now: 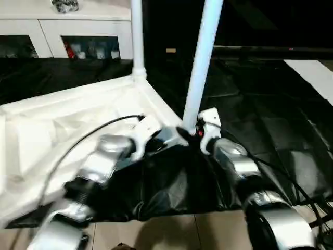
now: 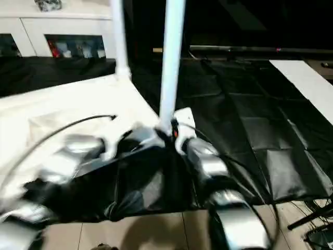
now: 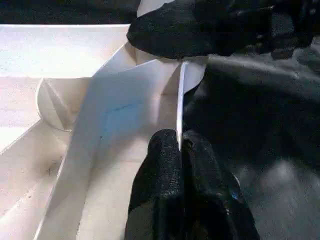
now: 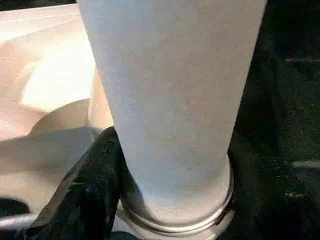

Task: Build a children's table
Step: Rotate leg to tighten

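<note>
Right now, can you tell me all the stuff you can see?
tabletop: 1, white, upside down on the black cover, at the left.
legs: 2, white, standing upright; one in the far corner socket, one at the near corner.
black cover: 1, black, spread under everything.
cabinet: 1, white with glass doors, at the back left.
floor: tiled, pale, along the near edge.
left gripper: 1, black fingers, pinched shut on the tabletop's thin rim.
right gripper: 1, black fingers, at the foot of the near leg.
</note>
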Tool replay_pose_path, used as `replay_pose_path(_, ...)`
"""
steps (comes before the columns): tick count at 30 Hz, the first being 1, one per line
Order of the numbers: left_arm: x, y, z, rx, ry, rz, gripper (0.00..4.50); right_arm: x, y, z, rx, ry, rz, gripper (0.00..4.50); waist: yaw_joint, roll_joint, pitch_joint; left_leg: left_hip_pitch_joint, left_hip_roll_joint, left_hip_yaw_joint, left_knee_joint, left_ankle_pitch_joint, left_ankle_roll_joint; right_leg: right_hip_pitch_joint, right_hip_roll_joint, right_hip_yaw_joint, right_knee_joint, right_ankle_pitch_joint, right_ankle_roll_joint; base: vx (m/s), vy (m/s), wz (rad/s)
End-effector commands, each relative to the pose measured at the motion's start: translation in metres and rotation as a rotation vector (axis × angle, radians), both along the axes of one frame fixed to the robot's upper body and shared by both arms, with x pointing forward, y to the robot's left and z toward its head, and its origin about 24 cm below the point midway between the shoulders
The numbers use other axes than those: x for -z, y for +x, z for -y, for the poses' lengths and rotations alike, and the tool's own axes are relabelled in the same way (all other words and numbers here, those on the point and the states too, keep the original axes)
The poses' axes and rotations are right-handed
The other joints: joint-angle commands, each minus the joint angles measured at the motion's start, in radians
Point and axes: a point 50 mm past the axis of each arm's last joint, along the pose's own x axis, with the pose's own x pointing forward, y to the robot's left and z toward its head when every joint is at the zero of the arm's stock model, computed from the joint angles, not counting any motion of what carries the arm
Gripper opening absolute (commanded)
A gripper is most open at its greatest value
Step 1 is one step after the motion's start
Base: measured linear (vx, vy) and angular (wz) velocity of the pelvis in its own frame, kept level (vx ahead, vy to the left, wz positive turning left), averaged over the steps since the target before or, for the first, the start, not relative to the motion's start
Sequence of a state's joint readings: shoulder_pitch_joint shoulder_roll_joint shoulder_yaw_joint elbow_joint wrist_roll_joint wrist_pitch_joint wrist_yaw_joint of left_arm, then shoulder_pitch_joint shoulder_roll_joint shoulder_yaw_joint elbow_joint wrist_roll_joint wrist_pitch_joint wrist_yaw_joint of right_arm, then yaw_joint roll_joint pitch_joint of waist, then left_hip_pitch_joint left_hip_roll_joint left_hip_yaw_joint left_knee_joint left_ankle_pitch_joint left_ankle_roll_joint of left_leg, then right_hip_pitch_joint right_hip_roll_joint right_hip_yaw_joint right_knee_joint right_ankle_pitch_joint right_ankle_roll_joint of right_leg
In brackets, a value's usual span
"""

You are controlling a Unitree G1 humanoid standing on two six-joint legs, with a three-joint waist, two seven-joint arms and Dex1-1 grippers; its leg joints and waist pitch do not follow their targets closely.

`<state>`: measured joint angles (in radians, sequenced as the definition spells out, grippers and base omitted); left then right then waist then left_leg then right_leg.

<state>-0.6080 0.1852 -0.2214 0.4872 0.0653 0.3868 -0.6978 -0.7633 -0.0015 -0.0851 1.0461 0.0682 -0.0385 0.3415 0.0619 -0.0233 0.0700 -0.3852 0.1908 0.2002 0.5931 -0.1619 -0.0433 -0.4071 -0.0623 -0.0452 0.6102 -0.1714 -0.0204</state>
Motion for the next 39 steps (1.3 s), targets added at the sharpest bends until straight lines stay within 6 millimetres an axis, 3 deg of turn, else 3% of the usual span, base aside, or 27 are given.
replay_pose_path(1,-0.031,0.014,0.015,-0.037,-0.05,0.137,0.0,0.004,-0.01,-0.04,-0.126,0.033,-0.016,2.68,0.002,0.005,-0.082,0.022,0.04,-0.024,-0.069,-0.225,-0.004,0.039,-0.08,0.042,-0.072,-0.219,-0.191,0.0,0.0,0.0)
replay_pose_path(2,-0.031,0.014,0.016,-0.031,-0.051,0.138,0.0,0.003,-0.009,-0.04,-0.121,0.039,-0.008,3.03,0.004,0.005,-0.086,0.021,0.04,-0.022,-0.066,-0.188,0.01,0.042,-0.078,0.041,-0.064,-0.152,-0.206,0.053,-0.002,0.0)
replay_pose_path(6,-0.031,0.014,0.016,-0.031,-0.051,0.138,0.0,0.003,-0.009,-0.04,-0.121,0.039,-0.008,3.03,0.009,0.004,-0.091,0.016,0.038,-0.017,-0.057,-0.098,0.068,0.049,-0.076,0.04,-0.047,0.003,-0.249,0.0,0.0,0.0)
replay_pose_path(8,-0.031,0.014,0.016,-0.031,-0.051,0.138,0.0,0.003,-0.009,-0.04,-0.121,0.039,-0.008,3.03,0.01,0.005,-0.086,0.018,0.04,-0.017,-0.059,-0.127,0.069,0.047,-0.077,0.039,-0.054,-0.045,-0.25,0.0,0.0,0.0)
replay_pose_path(11,-0.031,0.013,0.017,-0.016,-0.048,0.14,0.0,0.001,-0.008,-0.039,-0.123,0.049,0.002,3.28,0.008,0.006,-0.083,0.021,0.043,-0.019,-0.064,-0.182,0.038,0.045,-0.079,0.039,-0.063,-0.142,-0.232,0.0,0.0,0.0)
replay_pose_path(13,-0.025,-0.003,0.004,0.162,-0.048,0.105,0.0,-0.001,-0.007,-0.014,-0.216,0.012,0.037,3.28,0.007,0.005,-0.084,0.021,0.042,-0.02,-0.064,-0.198,0.034,0.046,-0.079,0.04,-0.064,-0.16,-0.224,0.0,0.0,0.0)
replay_pose_path(15,-0.022,-0.012,-0.006,0.267,-0.044,0.076,0.0,0.001,-0.011,0.001,-0.341,-0.018,0.044,3.28,0.0,0.002,-0.083,0.011,0.043,-0.022,-0.063,-0.187,0.043,0.053,-0.081,0.04,-0.06,-0.139,-0.229,0.0,0.0,0.0)
replay_pose_path(17,-0.023,-0.012,-0.009,0.274,-0.043,0.07,0.0,0.002,-0.013,0.003,-0.392,-0.028,0.045,3.28,-0.001,0.007,-0.084,0.016,0.045,-0.018,-0.06,-0.161,0.059,0.048,-0.077,0.041,-0.054,-0.085,-0.247,0.0,0.0,0.0)
replay_pose_path(18,-0.024,-0.013,-0.011,0.29,-0.045,0.064,0.0,0.003,-0.017,0.005,-0.457,-0.04,0.041,3.28,-0.001,0.003,-0.083,0.018,0.044,-0.017,-0.06,-0.164,0.065,0.048,-0.076,0.04,-0.055,-0.088,-0.255,0.0,0.0,0.0)
replay_pose_path(21,-0.026,-0.014,-0.017,0.314,-0.041,0.058,0.0,0.006,-0.025,0.012,-0.578,-0.068,0.032,3.28,0.01,0.007,-0.078,0.022,0.048,-0.017,-0.063,-0.205,0.049,0.044,-0.076,0.04,-0.061,-0.159,-0.25,0.0,0.0,0.0)
replay_pose_path(26,-0.027,-0.022,-0.024,0.388,-0.046,0.023,0.0,0.004,-0.029,0.019,-0.65,-0.054,0.028,3.28,0.012,0.004,-0.077,0.025,0.049,-0.02,-0.066,-0.241,0.023,0.041,-0.08,0.041,-0.068,-0.244,-0.228,0.0,0.0,0.0)
replay_pose_path(31,-0.025,-0.023,-0.028,0.39,-0.041,0.013,0.0,0.004,-0.032,0.019,-0.693,-0.058,0.025,3.28,0.021,0.005,-0.077,0.026,0.049,-0.019,-0.066,-0.23,0.023,0.037,-0.078,0.041,-0.068,-0.235,-0.224,0.0,0.0,0.0)
replay_pose_path(34,-0.025,-0.024,-0.027,0.389,-0.054,0.007,0.0,0.004,-0.033,0.019,-0.701,-0.009,0.004,3.67,0.025,0.005,-0.079,0.024,0.049,-0.019,-0.066,-0.22,0.024,0.04,-0.078,0.041,-0.064,-0.218,-0.225,0.0,0.0,0.0)
replay_pose_path(35,-0.025,-0.024,-0.027,0.392,-0.053,0.006,0.0,0.003,-0.033,0.018,-0.717,-0.008,0.004,3.78,0.026,0.009,-0.079,0.024,0.049,-0.02,-0.066,-0.217,0.024,0.04,-0.077,0.04,-0.063,-0.213,-0.226,0.0,0.0,0.0)
replay_pose_path(39,-0.025,-0.025,-0.028,0.397,-0.048,0.002,0.0,0.004,-0.034,0.016,-0.73,-0.048,0.021,4.05,0.025,0.004,-0.08,0.023,0.048,-0.019,-0.065,-0.21,0.024,0.04,-0.078,0.04,-0.062,-0.197,-0.23,0.0,0.0,0.0)
